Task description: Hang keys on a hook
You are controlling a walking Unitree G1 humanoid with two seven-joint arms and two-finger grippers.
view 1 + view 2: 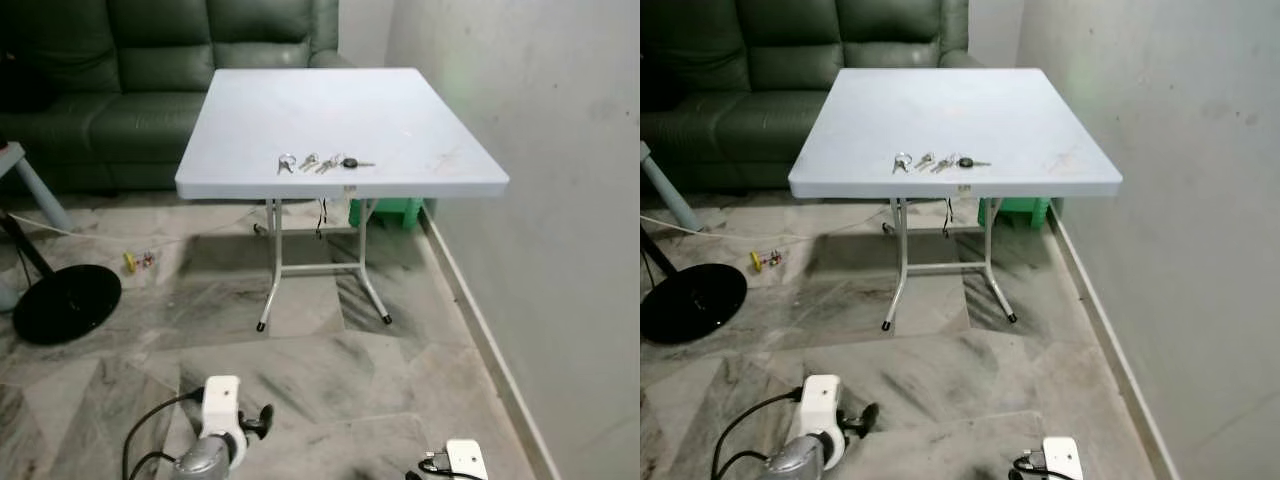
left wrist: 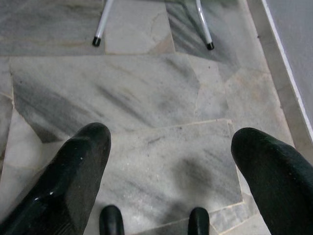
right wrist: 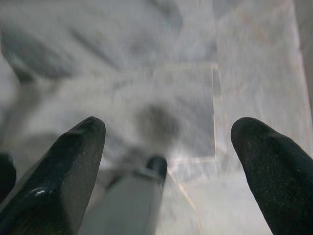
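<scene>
- The keys (image 1: pixel 320 163) lay in a loose row on the tabletop (image 1: pixel 340 110), near its front edge and roughly midway along it; a black-headed key (image 1: pixel 350 162) sat at the right end of the row, a ring (image 1: pixel 286 162) at the left.
- The tabletop was pale grey-white and square, carried on a white metal frame whose black-capped feet (image 1: pixel 261 326) stood on the marble-patterned floor (image 1: pixel 330 370).
- Behind the tabletop stood a dark green leather sofa (image 1: pixel 130 60), and the right side of the tabletop ran close along a plain white wall (image 1: pixel 540 150).
- A green box-like item (image 1: pixel 388 212) sat on the floor under the tabletop's right side, near the wall.
- To the left on the floor lay a round black base (image 1: pixel 68 302) and a small yellow object (image 1: pixel 130 262); what the latter was could not be told.
- The left gripper (image 2: pixel 171 147) hung low over the floor well short of the tabletop, its two black fingers (image 2: pixel 73 171) spread wide with nothing between them.
- The right gripper (image 3: pixel 168 137) likewise hung over the floor, fingers (image 3: pixel 264 161) parted and empty; that view was blurred.
- Both wrists showed at the bottom of the head views, the left wrist (image 1: pixel 220 420) white with a black cable.
</scene>
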